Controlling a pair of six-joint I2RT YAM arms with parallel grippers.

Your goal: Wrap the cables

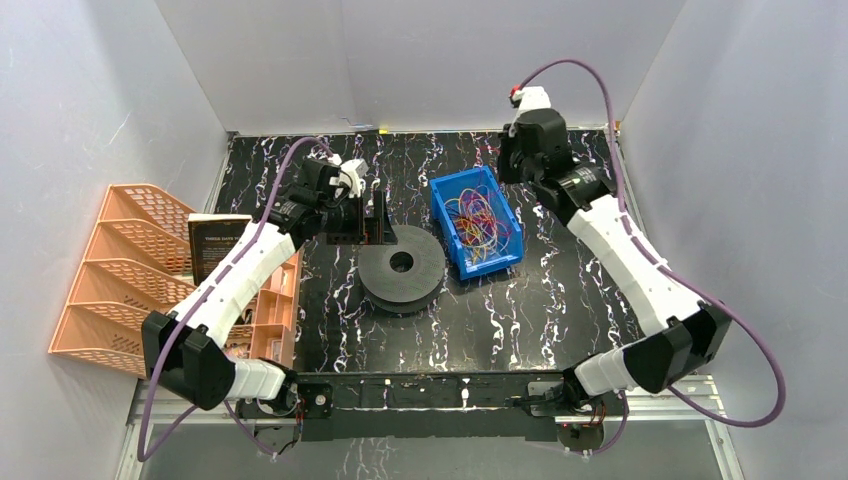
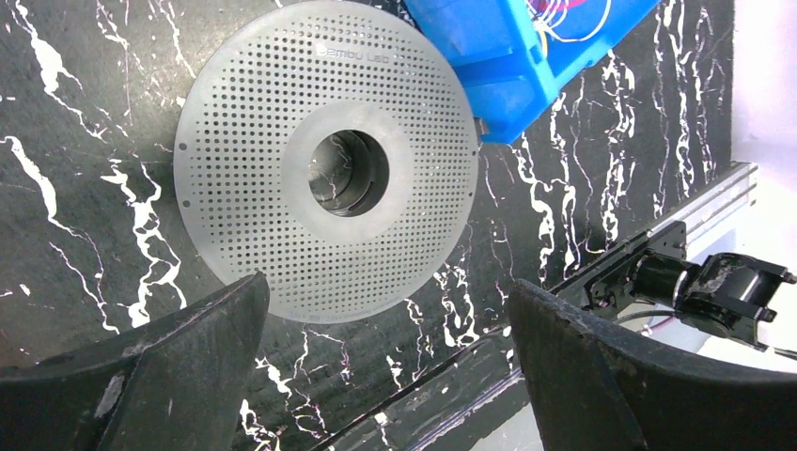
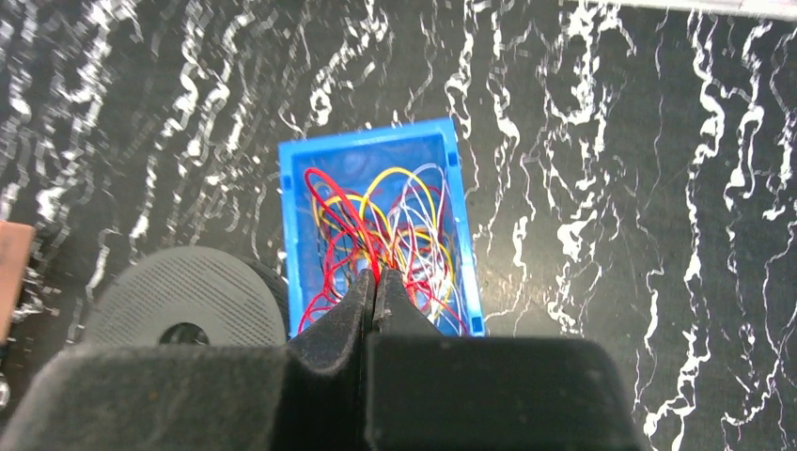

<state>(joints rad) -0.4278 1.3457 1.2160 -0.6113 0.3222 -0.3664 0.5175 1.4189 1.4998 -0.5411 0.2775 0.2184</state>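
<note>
right gripper [image 3: 374,277] closed over blue bin [image 3: 286,225], red strands meeting its tips, pinch unconfirmed | cables [image 3: 385,225] tangled inside bin, none on spool | left gripper [image 2: 385,291] wide open above perforated spool [image 2: 244,141], probably poised to steady it for winding

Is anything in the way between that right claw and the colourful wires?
Nothing visible. The right gripper, shut, sits directly over the cables in the open blue bin, its tips meeting red strands.
</note>
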